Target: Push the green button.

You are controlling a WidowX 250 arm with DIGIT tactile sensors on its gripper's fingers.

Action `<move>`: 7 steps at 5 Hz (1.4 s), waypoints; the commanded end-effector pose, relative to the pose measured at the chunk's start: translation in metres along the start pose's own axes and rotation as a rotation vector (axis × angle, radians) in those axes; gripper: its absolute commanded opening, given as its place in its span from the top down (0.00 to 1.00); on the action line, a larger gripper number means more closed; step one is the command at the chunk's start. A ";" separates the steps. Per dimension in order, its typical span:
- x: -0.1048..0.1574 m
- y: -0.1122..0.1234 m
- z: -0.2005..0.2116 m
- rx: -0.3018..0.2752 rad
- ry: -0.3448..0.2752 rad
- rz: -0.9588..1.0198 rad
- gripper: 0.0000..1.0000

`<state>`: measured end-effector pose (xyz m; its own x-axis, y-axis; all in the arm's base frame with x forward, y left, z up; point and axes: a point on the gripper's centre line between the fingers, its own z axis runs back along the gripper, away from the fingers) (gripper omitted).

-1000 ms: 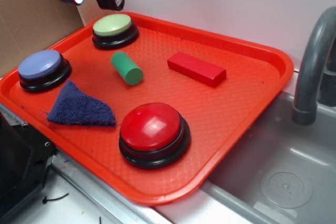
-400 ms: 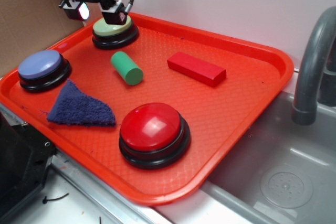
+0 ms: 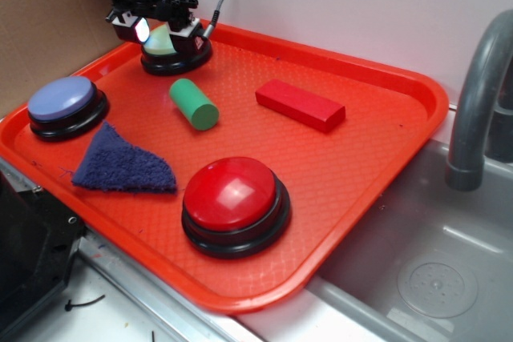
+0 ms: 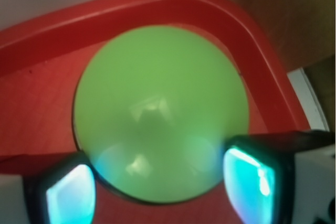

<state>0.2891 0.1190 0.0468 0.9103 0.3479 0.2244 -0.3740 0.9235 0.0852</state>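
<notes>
The green button (image 3: 164,42) is a pale yellow-green dome on a black base at the tray's far left corner. My gripper (image 3: 157,28) is low over it and hides most of the dome in the exterior view. In the wrist view the green button (image 4: 160,103) fills the middle, and my gripper (image 4: 160,187) is open. Its two glowing fingertips (image 4: 71,195) stand wide apart on either side of the dome's near edge. I cannot tell whether they touch the button.
An orange-red tray (image 3: 385,158) holds a pale blue button (image 3: 62,100), a dark green cylinder (image 3: 194,104), a red block (image 3: 300,105), a large red button (image 3: 232,196) and a blue cloth (image 3: 122,164). A sink (image 3: 417,270) and grey faucet (image 3: 477,94) are at the right. Brown cardboard (image 3: 48,22) stands at the left.
My gripper has come down and to the right from above the tray's far left corner onto the green button, now covering most of it.
</notes>
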 end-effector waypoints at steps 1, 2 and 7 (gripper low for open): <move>0.013 0.009 0.008 -0.004 -0.032 -0.016 0.00; 0.010 0.001 0.028 0.007 -0.067 -0.036 0.00; -0.021 -0.003 0.120 0.002 -0.045 -0.086 0.00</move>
<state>0.2413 0.0835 0.1308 0.9418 0.2829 0.1818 -0.3046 0.9467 0.1046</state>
